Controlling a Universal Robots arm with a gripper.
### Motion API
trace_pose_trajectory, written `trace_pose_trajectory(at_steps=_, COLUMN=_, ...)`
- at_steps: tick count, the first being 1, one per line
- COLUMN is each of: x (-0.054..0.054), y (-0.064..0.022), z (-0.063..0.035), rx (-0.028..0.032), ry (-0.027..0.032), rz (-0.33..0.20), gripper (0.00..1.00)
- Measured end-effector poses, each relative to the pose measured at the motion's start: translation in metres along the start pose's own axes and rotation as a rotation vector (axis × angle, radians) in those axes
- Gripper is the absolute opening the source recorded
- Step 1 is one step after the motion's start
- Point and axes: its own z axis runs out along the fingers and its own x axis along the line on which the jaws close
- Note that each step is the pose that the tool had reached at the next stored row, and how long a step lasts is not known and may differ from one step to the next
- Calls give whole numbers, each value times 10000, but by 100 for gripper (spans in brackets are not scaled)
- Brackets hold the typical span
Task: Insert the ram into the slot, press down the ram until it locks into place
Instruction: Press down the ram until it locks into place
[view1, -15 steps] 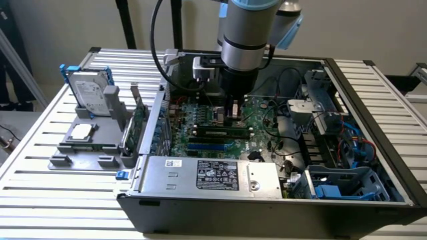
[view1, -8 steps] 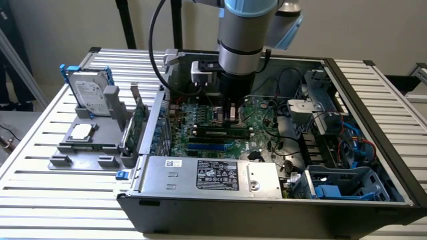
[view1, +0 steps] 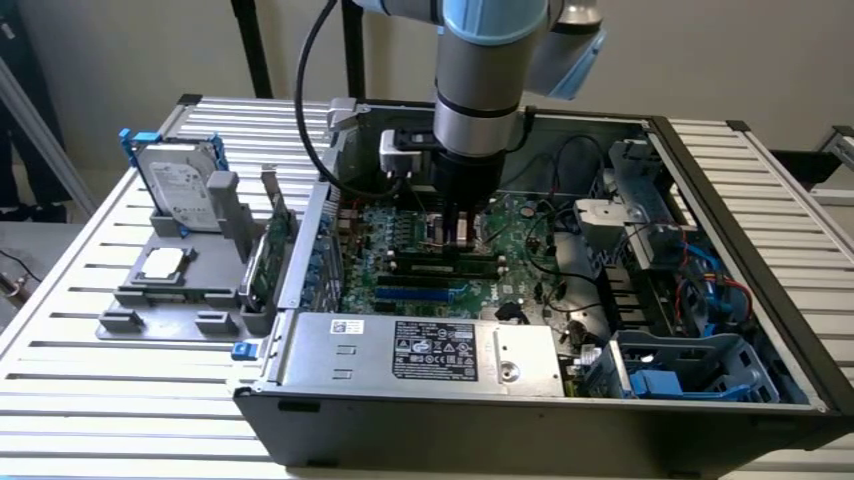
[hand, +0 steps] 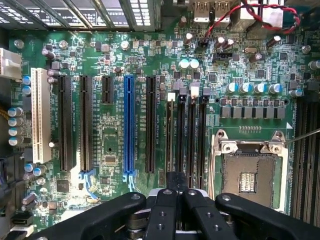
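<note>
An open computer case (view1: 534, 400) sits on a slatted metal table (view1: 80, 400), its motherboard (view1: 400, 270) facing up. The robot arm (view1: 487, 70) descends vertically into the case from above, ending over the middle of the board.

Beside the case, toward the exterior view's left, a grey fixture (view1: 174, 285) carries a hard drive (view1: 180, 185) standing upright and a small processor chip (view1: 163, 262) lying flat. A power supply (view1: 427, 350) with a white label lies along the near wall of the case.

In the wrist view the motherboard (hand: 115, 75) shows a white expansion socket (hand: 39, 115), several black ones, and a blue socket (hand: 129, 122). Next to these run four parallel black memory sockets; the slot (hand: 170, 135) is among them, and whether it is the very one below the gripper cannot be told. An empty processor socket (hand: 248, 172) lies just beside the memory bank.

The gripper (hand: 176, 192) hangs over the near end of the memory sockets, its two fingers (hand: 162, 210) drawn together with nothing between the tips. In the exterior view the ram (view1: 447, 266) lies seated flat in a socket just below the gripper (view1: 458, 238).
</note>
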Motion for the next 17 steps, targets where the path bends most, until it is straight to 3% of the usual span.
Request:
trace_pose_trajectory(at_steps=2, x=4, y=2, z=-11, rx=-9, ry=30, rz=-1, gripper=11)
trace_pose_trajectory(at_steps=4, x=-8, y=0, z=-67, rx=19, ry=-46, rz=1, gripper=11)
trace_pose_trajectory(at_steps=12, x=-8, y=-2, z=-433, rx=3, ry=-27, rz=0, gripper=11)
trace_pose_trajectory(at_steps=17, x=-7, y=-3, z=-448, rx=0, ry=-31, rz=-1, gripper=11)
